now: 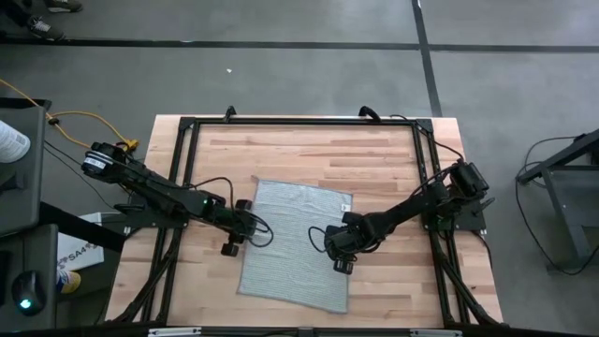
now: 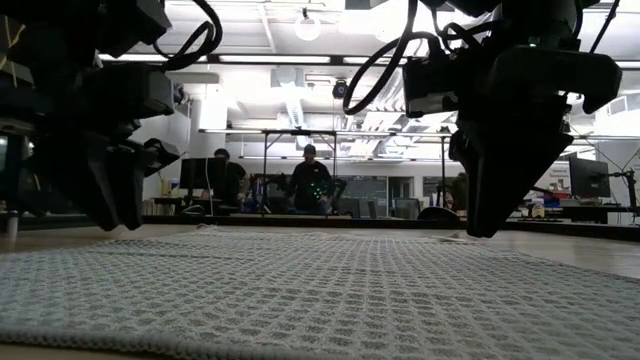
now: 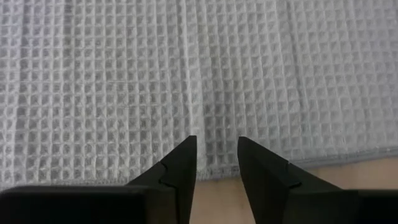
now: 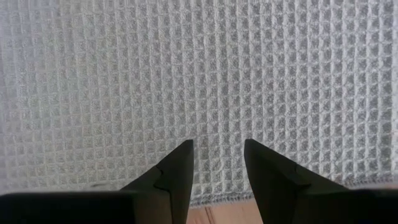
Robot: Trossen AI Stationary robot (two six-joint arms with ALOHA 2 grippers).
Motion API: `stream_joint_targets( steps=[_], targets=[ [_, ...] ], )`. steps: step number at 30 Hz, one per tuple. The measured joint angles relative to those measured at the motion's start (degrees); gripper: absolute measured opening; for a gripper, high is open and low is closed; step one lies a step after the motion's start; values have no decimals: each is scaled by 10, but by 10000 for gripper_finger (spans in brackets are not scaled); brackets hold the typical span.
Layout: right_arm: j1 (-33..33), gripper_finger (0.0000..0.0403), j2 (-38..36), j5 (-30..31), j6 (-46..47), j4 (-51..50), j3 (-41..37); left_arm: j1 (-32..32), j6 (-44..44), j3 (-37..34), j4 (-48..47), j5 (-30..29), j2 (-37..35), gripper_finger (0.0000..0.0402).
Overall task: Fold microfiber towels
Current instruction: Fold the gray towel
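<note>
Flat on the light wooden plank tabletop point(image 1: 393, 150) lies the light grey-blue rectangular microfiber towel point(image 1: 298, 245), spread in a single layer and turned slightly askew to the table's sides. Bare wood borders the towel on every side, widest at its left and right sides and narrowest at its near edge, which comes close to the table's front. A black metal frame point(image 1: 299, 122) runs just inside the table's rim.

At the towel's left edge hangs the left gripper point(image 3: 216, 160), its dark pointed fingers point(image 3: 184, 168) narrowly parted with nothing between them; their tips hang over the hemmed border, where cloth gives way to wood. Over the towel's right edge is the right gripper point(image 4: 217, 163), its fingers likewise set a little apart and empty, tips over the hem. From table height both grippers hang just above the cloth, well apart from each other.

The towel's surface is a fine waffle weave of small raised squares with a stitched hem, and it shows a faint lengthwise crease. A small white tag point(image 1: 345, 206) sits near the far right corner.
</note>
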Motion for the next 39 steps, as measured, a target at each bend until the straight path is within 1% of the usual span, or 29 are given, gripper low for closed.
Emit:
stream_joint_targets(
  steps=[17,25,29,33,39],
  targets=[
    [0,136,0,1,-12,-2,0,0,-5,0,0,-1,0,119],
    [0,136,0,3,-13,-14,0,0,-5,0,-17,-2,0,119],
    [0,136,0,4,-13,-14,0,0,-5,0,-22,-15,0,119],
    [0,136,0,5,-13,-14,0,0,-2,0,-22,-15,1,119],
    [0,136,0,12,-11,-14,0,0,-2,0,-6,-10,30,119]
  ],
)
